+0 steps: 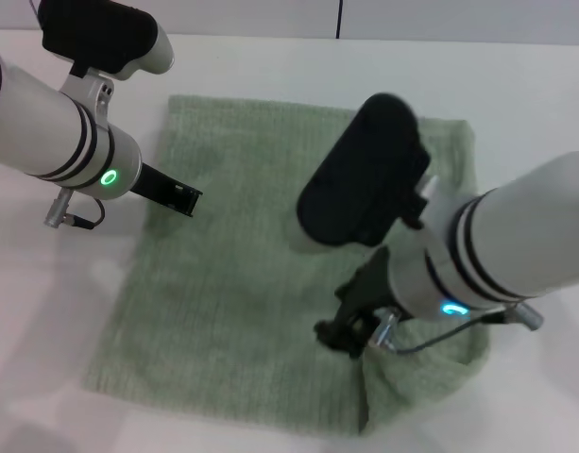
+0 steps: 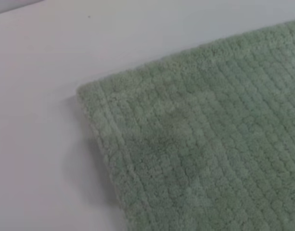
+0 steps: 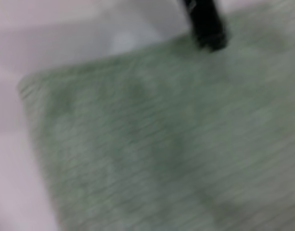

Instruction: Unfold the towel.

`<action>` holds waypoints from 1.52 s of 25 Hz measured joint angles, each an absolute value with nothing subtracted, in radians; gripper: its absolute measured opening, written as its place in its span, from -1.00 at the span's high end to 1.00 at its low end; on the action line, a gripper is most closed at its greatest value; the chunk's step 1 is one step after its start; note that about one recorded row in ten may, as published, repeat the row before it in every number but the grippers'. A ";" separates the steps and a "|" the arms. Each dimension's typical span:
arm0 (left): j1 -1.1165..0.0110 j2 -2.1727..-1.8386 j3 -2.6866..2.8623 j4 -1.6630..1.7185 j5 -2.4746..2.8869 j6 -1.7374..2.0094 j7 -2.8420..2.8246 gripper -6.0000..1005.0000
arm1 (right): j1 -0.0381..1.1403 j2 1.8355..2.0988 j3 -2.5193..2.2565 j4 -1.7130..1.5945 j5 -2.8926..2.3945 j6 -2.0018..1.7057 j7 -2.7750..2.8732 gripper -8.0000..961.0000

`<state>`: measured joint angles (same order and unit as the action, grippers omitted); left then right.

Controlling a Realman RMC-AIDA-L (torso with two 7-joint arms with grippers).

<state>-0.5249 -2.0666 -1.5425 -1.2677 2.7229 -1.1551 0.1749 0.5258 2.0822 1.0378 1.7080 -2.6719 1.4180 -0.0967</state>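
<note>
The pale sage-green towel [image 1: 242, 274] lies spread mostly flat on the white table [image 1: 43, 311]. Its near-right corner [image 1: 417, 382] is rumpled and raised in a fold. My left gripper [image 1: 180, 196] hovers over the towel's left edge, toward the far side. My right gripper [image 1: 344, 332] is low over the towel's near-right part, beside the rumpled corner. The left wrist view shows a flat hemmed corner of the towel [image 2: 210, 144]. The right wrist view shows the towel [image 3: 152, 144] blurred, with a black gripper part [image 3: 205, 24] at its edge.
The white table surrounds the towel on all sides. A dark vertical seam [image 1: 339, 19] marks the wall at the back. My right arm's black housing [image 1: 365, 175] hangs over the towel's middle.
</note>
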 joint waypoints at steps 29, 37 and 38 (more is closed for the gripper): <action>-0.518 -2.063 -1.547 -1.326 2.735 -1.168 0.185 0.94 | 0.403 2.079 1.174 1.923 -2.840 1.576 -0.102 0.03; -0.329 -2.059 -1.637 -1.683 2.883 -0.987 0.225 0.89 | 0.177 2.079 1.253 1.924 -2.910 1.097 -0.196 -0.01; -0.244 -2.061 -1.647 -1.749 2.883 -0.870 0.234 0.88 | 0.139 2.081 1.260 1.927 -2.910 1.022 -0.206 -0.02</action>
<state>-0.2441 -2.0606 -1.6470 -1.7494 2.8832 -0.8700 0.2342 0.1393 2.0808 1.2595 1.9267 -2.9099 1.0218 -0.2057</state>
